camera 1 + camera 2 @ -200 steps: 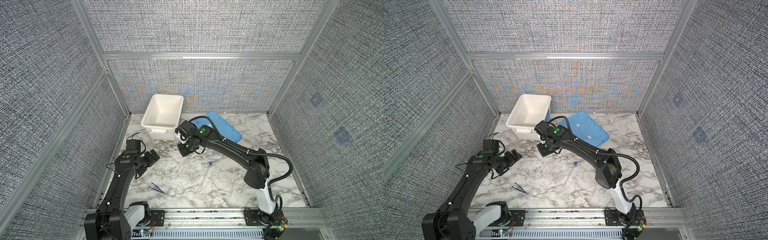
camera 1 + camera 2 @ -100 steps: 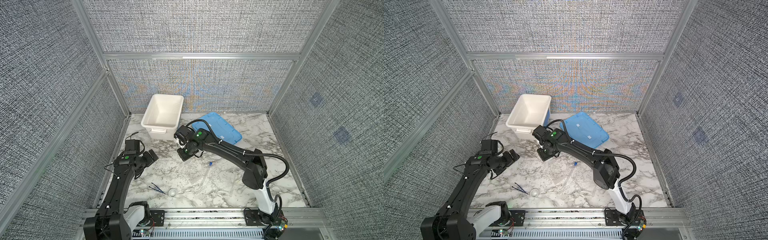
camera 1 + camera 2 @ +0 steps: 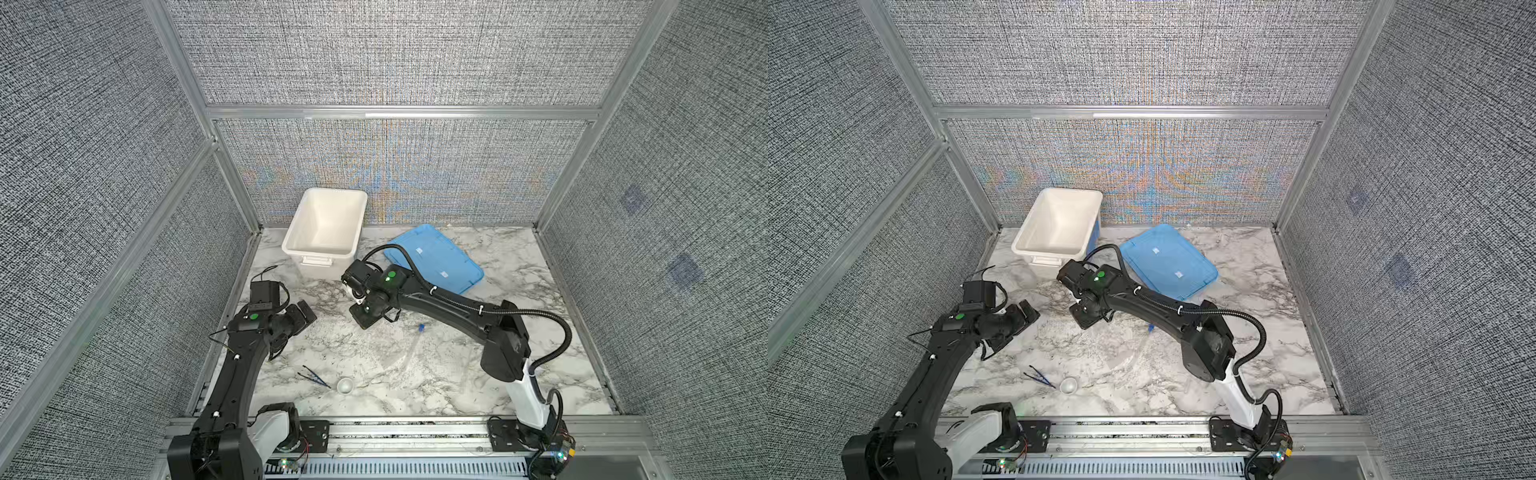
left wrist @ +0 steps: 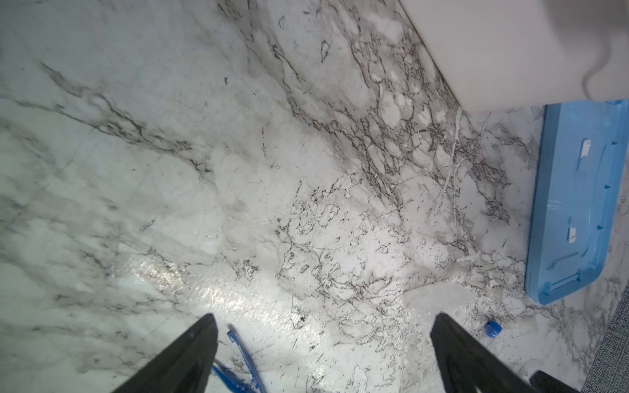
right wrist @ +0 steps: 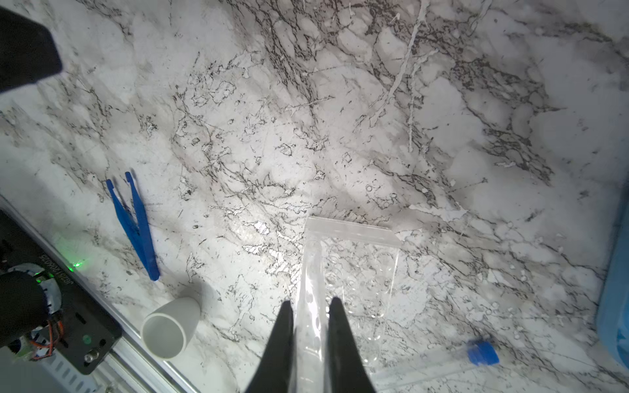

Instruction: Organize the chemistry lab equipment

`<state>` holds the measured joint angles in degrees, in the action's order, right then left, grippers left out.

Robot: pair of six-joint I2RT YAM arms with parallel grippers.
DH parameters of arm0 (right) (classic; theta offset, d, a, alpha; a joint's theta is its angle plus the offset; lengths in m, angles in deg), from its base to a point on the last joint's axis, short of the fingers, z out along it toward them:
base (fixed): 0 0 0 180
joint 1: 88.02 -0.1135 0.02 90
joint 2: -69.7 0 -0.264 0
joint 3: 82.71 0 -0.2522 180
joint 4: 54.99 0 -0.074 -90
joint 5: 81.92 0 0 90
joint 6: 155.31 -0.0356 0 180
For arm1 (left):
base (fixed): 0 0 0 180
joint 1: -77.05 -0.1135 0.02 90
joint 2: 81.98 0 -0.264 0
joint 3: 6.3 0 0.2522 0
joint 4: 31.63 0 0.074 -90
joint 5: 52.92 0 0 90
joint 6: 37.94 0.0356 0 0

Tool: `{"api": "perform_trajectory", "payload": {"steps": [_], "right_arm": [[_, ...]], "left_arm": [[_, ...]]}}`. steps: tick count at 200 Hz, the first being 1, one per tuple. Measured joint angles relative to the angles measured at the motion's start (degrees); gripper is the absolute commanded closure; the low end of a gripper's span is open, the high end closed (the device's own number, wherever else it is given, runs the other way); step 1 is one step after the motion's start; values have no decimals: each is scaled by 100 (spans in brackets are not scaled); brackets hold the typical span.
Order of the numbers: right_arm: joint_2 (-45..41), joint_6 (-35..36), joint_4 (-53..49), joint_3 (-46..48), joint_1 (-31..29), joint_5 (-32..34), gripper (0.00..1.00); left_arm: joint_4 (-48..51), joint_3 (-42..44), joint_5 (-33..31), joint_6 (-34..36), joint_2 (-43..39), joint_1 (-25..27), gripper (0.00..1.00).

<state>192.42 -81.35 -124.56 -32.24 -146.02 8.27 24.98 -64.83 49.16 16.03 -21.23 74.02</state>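
On the left, our left tool (image 4: 323,320) hangs above the marble tabletop (image 3: 457,374) with its fingers spread wide and nothing between them. Right of it, toward the front rail, the tweezers (image 3: 315,376) lie flat, with the small white cup (image 3: 345,384) just beside their joined end. At centre, in front of the white tub (image 3: 316,252), our right tool (image 5: 311,303) is clamped on a clear plastic tube (image 5: 354,231). A blue-capped clear tube (image 5: 478,354) lies near it, with the blue lid (image 3: 436,257) beyond
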Motion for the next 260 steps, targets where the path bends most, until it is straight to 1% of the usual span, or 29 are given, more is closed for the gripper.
{"api": "perform_trajectory", "payload": {"steps": [29,129,197,219,260], "right_arm": [[-2,-2,-15,0,-22,59,83],[9,96,-166,-76,-214,247,83],[149,107,-295,-243,-219,358,82],[184,87,-367,-337,-219,358,81],[232,66,-437,-459,-219,350,80]], "left_arm": [[-15,13,7,0,0,0,1],[-127,109,17,-26,2,0,1],[-229,122,68,-26,15,0,1],[-243,131,101,-44,11,0,1],[-247,149,127,-44,11,0,1]]}}
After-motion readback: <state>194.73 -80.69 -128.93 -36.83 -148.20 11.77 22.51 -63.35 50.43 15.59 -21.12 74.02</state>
